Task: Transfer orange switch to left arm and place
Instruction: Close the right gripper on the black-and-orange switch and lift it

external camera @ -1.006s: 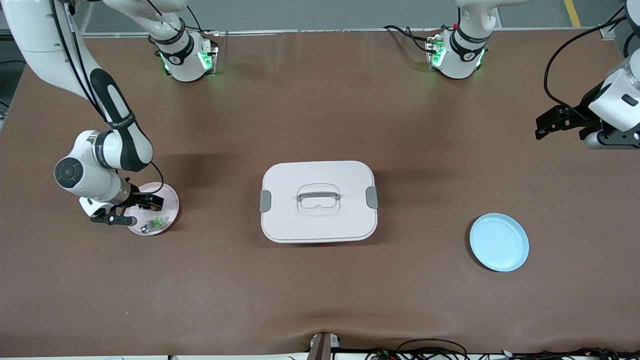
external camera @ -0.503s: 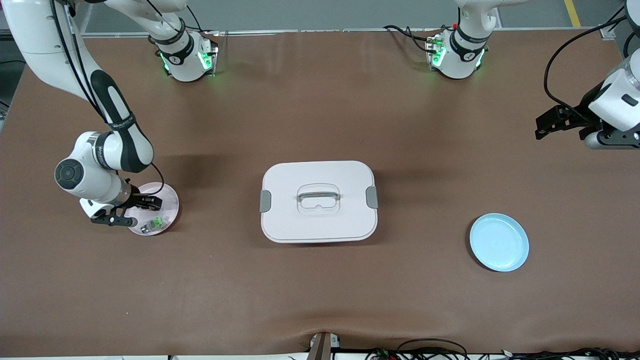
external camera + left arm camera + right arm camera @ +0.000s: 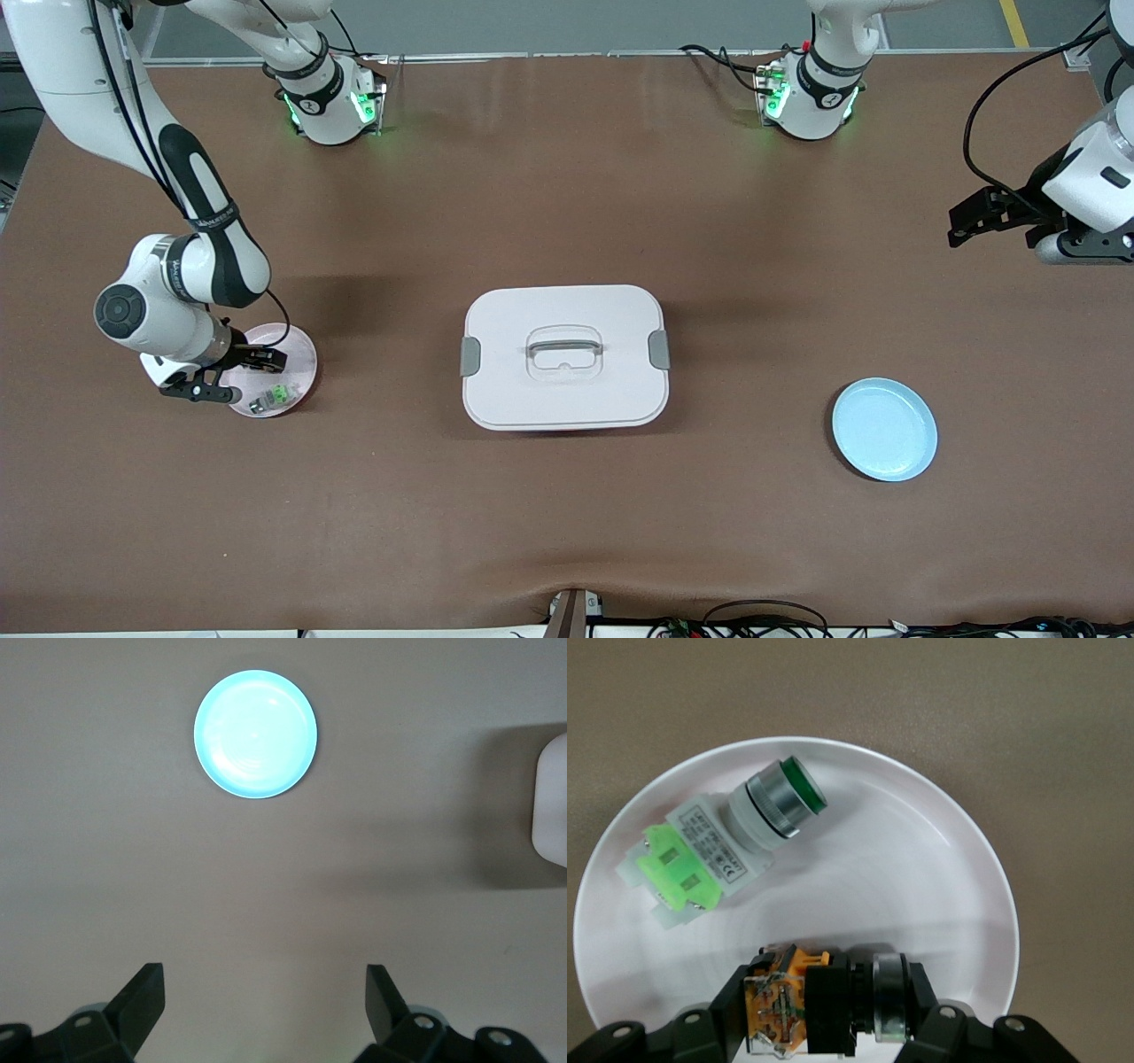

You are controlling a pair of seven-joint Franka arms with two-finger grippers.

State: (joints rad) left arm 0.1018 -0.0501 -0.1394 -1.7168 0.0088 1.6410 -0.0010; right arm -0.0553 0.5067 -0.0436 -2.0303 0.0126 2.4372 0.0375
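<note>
At the front view's left, the right gripper (image 3: 266,359) clamps the orange switch (image 3: 819,1001) on the pink plate (image 3: 299,341). Next comes lifting it past the centre box (image 3: 564,356). At the right edge, the left gripper (image 3: 979,217) waits, jaws wide.

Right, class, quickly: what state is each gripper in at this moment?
Left gripper: open, holding nothing, waiting above bare table at its end.
Right gripper: shut on the orange switch, on the pink plate.
</note>
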